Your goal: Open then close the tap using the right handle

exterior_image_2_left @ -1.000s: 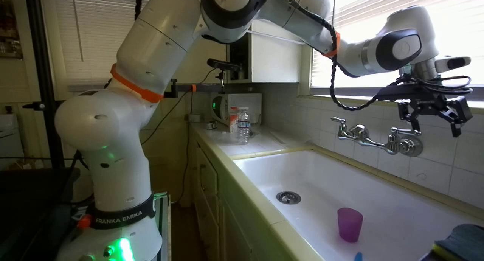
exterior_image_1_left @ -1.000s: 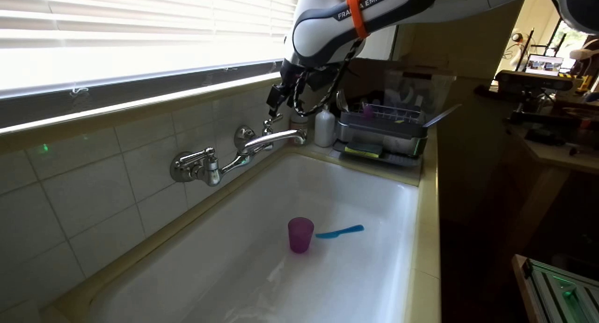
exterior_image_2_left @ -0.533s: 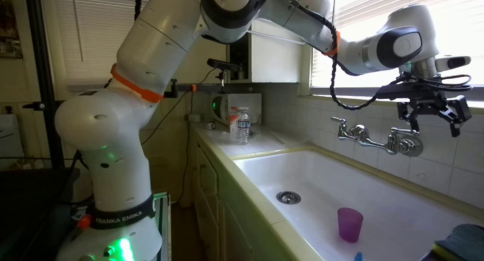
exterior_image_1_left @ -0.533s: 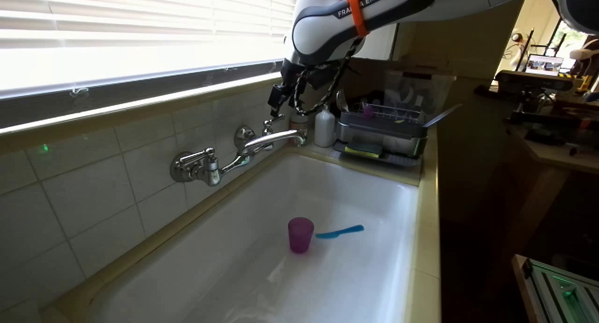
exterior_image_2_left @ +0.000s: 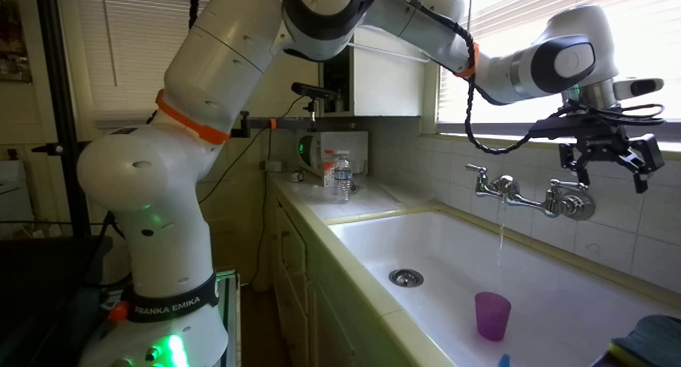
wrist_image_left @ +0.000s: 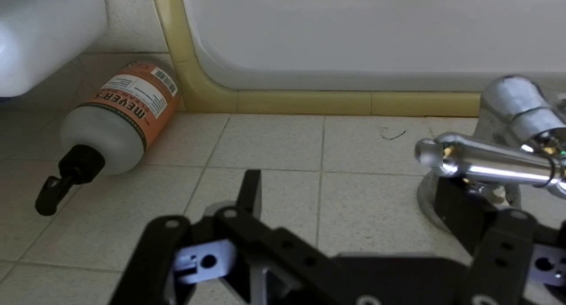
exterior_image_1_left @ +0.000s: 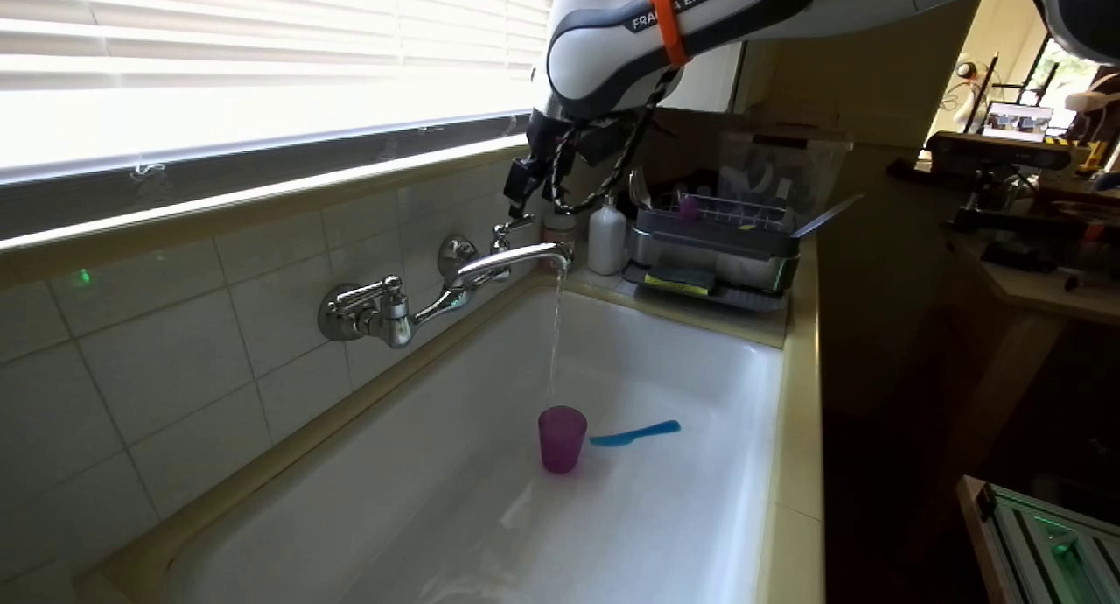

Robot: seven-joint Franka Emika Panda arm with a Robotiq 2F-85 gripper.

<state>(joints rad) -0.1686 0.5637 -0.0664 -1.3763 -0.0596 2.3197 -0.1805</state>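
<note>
The chrome tap is mounted on the tiled wall; its spout (exterior_image_1_left: 516, 256) also shows in an exterior view (exterior_image_2_left: 505, 187). A thin stream of water (exterior_image_1_left: 556, 341) runs from it, also seen in an exterior view (exterior_image_2_left: 501, 234). The right lever handle (exterior_image_2_left: 568, 185) is beside my gripper (exterior_image_2_left: 612, 185); the handle (wrist_image_left: 499, 161) is at the right in the wrist view. My gripper (wrist_image_left: 349, 181) is open and empty. One finger is at the handle's end, apparently against it; the other is well apart. The left handle (exterior_image_2_left: 475, 168) stands away from the gripper.
A purple cup (exterior_image_1_left: 561, 440) stands in the white sink (exterior_image_1_left: 420, 499), with a blue knife (exterior_image_1_left: 636, 433) beside it. Soap bottles, one with an orange label (wrist_image_left: 132, 97), and a dish rack (exterior_image_1_left: 713, 236) stand beyond the sink's end. A window sill (exterior_image_1_left: 262, 197) runs above the tap.
Water now runs from the spout; there was none a second ago and only a drip half a second ago. The gripper and right handle have shifted slightly away from the wall.
</note>
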